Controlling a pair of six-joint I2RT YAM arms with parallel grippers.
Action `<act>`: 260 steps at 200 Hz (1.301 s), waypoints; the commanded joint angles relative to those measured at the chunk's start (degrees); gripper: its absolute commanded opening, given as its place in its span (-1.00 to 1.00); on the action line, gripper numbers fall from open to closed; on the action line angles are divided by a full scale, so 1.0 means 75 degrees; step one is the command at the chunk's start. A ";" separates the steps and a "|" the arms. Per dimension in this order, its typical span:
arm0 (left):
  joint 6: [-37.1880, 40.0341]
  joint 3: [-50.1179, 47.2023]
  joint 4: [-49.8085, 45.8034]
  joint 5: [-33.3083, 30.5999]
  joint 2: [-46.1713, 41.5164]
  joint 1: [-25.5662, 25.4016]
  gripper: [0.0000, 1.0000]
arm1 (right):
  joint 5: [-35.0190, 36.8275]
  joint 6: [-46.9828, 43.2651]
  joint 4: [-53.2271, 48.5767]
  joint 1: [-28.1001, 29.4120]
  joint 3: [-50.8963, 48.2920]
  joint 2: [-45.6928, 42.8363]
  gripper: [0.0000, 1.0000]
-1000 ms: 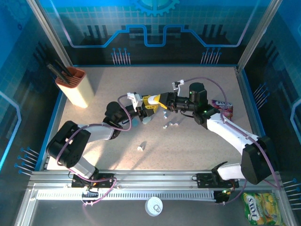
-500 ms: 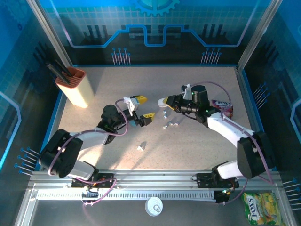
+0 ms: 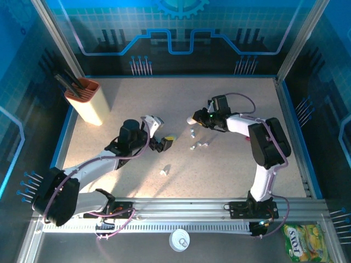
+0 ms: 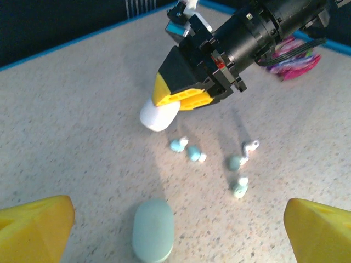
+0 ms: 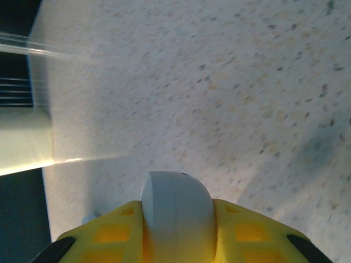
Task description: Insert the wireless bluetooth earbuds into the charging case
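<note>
Parted over the middle of the table [image 3: 230, 164] after meeting nose to nose a second before. Drew the left arm [image 3: 109, 156] back toward its near-left side and spread the left jaws wide, released and gripping nothing. Folded the right arm [image 3: 266, 145] back toward the far right with the right jaws clenched on a white pebble-shaped case [image 4: 158, 115], apparently being lowered to the surface. Left a pale green case [image 4: 153, 230] lying flat on the table just ahead of the open left jaws, lid seemingly shut. Left the earbuds [image 4: 193, 154] loose on the table too, scattered in a small cluster between the two cases, with one stray piece [image 3: 163, 172] nearer the front edge. Amounted, by the look of it, to a handover or sorting of cases only. Seated no earbud yet, and opened no case to take one, as far as could be told.
</note>
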 commanded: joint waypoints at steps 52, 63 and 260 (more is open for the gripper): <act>0.0501 0.1392 -0.2786 -0.1138 0.0789 -0.0314 0.95 | 0.0403 -0.0330 -0.0329 -0.0249 0.0624 0.0731 -0.18; 0.0520 0.1671 -0.3140 -0.1259 0.1015 -0.0351 0.94 | 0.0484 -0.0437 -0.0475 -0.0305 0.0547 0.0526 0.01; 0.0194 0.5548 -0.7135 -0.2320 0.5018 -0.0861 0.54 | 0.1119 -0.1278 -0.1700 -0.0924 -0.2203 -0.3871 0.50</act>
